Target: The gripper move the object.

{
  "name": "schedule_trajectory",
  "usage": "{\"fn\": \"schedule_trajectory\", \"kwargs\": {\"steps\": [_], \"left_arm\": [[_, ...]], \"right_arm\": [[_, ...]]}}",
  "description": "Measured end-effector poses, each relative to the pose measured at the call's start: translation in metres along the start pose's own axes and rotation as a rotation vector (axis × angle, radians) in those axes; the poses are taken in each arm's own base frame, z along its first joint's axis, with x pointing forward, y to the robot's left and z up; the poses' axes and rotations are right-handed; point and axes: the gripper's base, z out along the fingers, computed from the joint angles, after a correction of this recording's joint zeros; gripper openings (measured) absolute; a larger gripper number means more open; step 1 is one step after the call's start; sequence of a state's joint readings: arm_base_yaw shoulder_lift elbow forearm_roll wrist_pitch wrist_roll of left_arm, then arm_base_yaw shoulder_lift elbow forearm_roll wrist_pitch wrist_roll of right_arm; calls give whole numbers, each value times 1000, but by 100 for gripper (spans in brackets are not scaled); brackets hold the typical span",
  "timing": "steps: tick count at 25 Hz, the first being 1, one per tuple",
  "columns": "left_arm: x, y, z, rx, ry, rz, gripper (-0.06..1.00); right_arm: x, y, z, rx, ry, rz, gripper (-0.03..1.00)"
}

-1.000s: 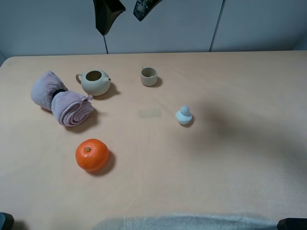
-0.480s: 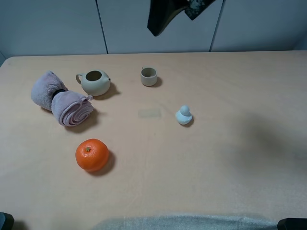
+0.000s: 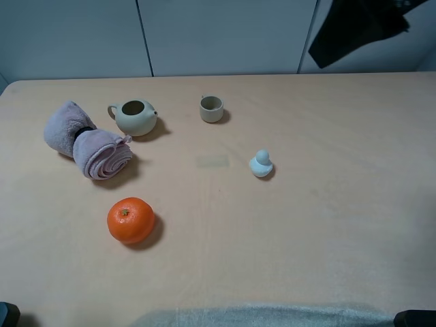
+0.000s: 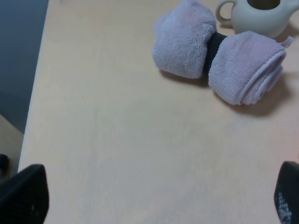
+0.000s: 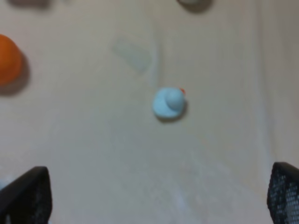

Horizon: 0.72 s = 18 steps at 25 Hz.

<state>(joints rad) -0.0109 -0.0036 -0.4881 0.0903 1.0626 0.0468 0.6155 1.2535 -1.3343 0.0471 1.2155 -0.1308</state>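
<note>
The mauve-pink rolled towel (image 3: 101, 154) lies at the table's left, two lobes joined by a dark band, close beside the teapot (image 3: 135, 117). In the left wrist view the towel (image 4: 243, 65) lies ahead of my left gripper (image 4: 154, 198), whose dark fingertips (image 4: 23, 196) stand wide apart and empty, well short of it. The left gripper does not show in the high view. My right gripper (image 3: 357, 30) hangs high over the table's far right, away from the towel. In the right wrist view it (image 5: 154, 196) is open and empty.
A small cup (image 3: 211, 109) stands at the back middle. A pale blue duck (image 3: 261, 164) (image 5: 168, 102) sits near the centre. An orange (image 3: 130, 220) (image 5: 8, 58) lies in front of the towel. The table's left edge (image 4: 37, 93) is near the left gripper.
The right gripper has swung high across the back of the table from left of centre to the far right. The towel and other objects have not moved.
</note>
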Motion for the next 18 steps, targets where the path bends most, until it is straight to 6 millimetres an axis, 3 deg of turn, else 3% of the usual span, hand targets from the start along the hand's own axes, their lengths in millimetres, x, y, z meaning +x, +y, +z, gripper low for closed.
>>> {"fn": "schedule_trajectory", "kwargs": {"steps": [7,18], "left_arm": [[0,0,0,0,0,0,96],[0,0,0,0,0,0,96]], "right_arm": [[56,6,-32,28,-66,56,69],[122,10,-67,86,-208,77,69]]}}
